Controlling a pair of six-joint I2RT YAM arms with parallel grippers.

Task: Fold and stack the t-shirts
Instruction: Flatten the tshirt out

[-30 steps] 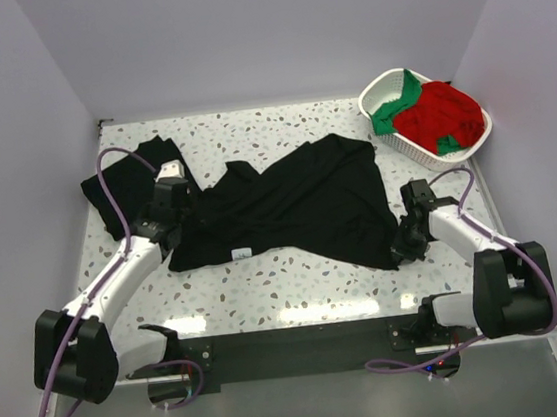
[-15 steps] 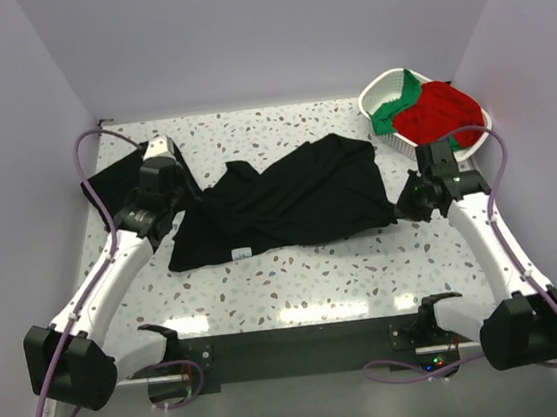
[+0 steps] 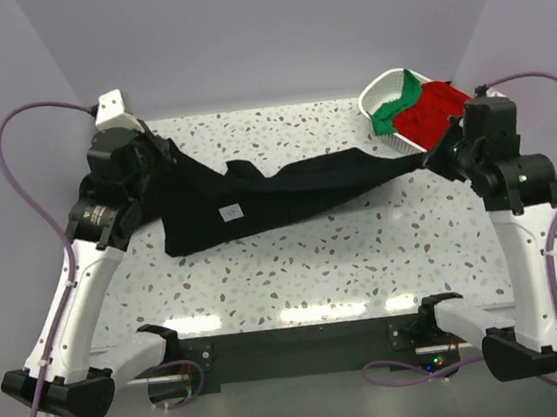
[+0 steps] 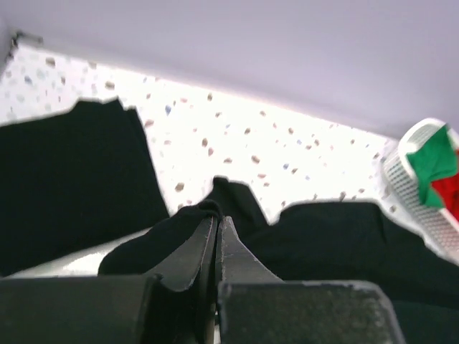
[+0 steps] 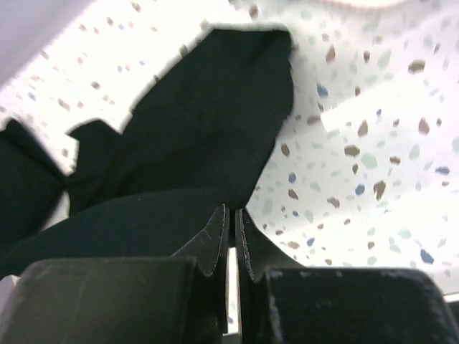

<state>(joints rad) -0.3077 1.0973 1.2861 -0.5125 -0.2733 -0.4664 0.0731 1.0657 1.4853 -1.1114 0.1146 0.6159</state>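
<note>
A black t-shirt [image 3: 287, 195] with a small white label [image 3: 228, 212] hangs stretched between my two raised grippers above the table. My left gripper [image 3: 157, 154] is shut on its left end; the left wrist view shows the cloth [image 4: 179, 222] pinched at my closed fingertips [image 4: 217, 221]. My right gripper [image 3: 430, 156] is shut on its right end, with cloth [image 5: 208, 136] hanging from my closed tips [image 5: 232, 209]. Another black t-shirt [image 4: 64, 179] lies flat at the far left, mostly hidden behind my left arm in the top view. Red [image 3: 438, 110] and green [image 3: 388, 110] t-shirts sit in the basket.
A white lattice basket [image 3: 377, 86] stands at the far right corner, close to my right gripper. Lavender walls close the table at the back and both sides. A dark bar [image 3: 304, 341] runs along the near edge between the arm bases.
Both arms have risen and spread outward, lifting the black t-shirt off the table and pulling it taut. The left gripper went up and back left, the right gripper up toward the basket.
</note>
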